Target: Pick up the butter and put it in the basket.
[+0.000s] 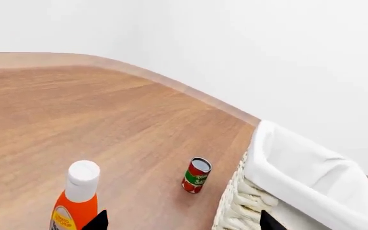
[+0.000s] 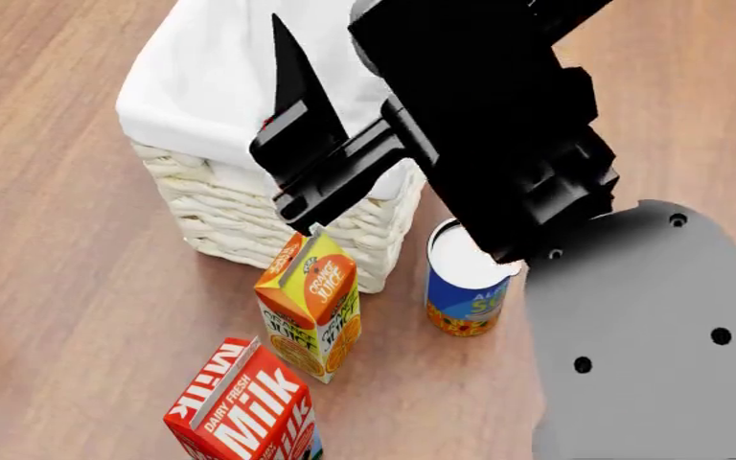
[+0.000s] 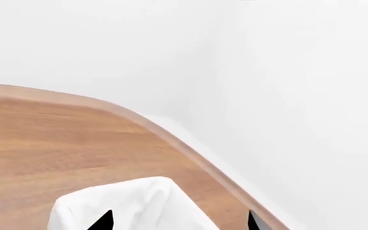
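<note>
The butter does not show in any view. The basket (image 2: 246,216), cream wicker with a white liner, stands at the top of the head view. My right arm reaches over it, and one black finger (image 2: 294,86) stands above the liner. In the right wrist view my right gripper (image 3: 178,224) is open and empty, with a corner of the basket's liner (image 3: 126,201) below it. My left gripper (image 1: 184,225) is open and empty above the wood floor, beside the basket's corner (image 1: 280,167). It does not show in the head view.
An orange juice carton (image 2: 310,307) touches the basket's front wall, a red Milk carton (image 2: 246,412) lies nearer, and a blue can (image 2: 464,287) stands to the right. An orange bottle with a white cap (image 1: 76,201) and a red-green can (image 1: 197,175) stand near the left gripper.
</note>
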Motion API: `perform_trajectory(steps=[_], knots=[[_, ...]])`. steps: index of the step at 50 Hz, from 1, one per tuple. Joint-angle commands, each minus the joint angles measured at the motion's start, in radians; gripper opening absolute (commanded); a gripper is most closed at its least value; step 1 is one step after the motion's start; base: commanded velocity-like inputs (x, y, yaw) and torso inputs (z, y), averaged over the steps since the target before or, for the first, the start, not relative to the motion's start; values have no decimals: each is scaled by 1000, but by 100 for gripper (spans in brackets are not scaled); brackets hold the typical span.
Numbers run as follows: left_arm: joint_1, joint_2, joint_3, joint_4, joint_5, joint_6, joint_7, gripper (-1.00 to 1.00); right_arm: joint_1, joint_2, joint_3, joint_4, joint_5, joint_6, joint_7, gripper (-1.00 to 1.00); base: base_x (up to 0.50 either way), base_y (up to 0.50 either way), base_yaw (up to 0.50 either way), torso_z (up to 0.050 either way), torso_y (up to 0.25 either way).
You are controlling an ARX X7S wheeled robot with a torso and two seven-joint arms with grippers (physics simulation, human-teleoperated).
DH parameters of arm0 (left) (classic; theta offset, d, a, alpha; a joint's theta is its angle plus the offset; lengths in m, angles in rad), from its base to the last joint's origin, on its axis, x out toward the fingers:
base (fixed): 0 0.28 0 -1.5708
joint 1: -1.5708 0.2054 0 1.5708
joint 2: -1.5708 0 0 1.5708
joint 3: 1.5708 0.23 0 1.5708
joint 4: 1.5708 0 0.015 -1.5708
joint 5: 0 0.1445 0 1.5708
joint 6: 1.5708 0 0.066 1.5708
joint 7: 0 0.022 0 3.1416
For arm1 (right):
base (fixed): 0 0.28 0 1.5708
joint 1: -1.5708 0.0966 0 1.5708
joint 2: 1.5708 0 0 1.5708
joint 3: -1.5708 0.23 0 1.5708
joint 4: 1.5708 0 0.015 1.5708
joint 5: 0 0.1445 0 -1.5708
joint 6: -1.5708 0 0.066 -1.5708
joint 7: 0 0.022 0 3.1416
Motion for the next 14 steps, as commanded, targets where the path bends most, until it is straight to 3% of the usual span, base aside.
perform_trajectory(steps=[1, 14], knots=[[6, -21, -40, 18, -46, 16, 9, 100, -195, 60, -25, -321, -50, 113, 100, 100, 0, 0, 0, 0, 0], [33, -32, -79, 38, -80, 43, 32, 100, -419, 87, -142, -456, -191, 29, 214, 100, 0, 0, 0, 0, 0]])
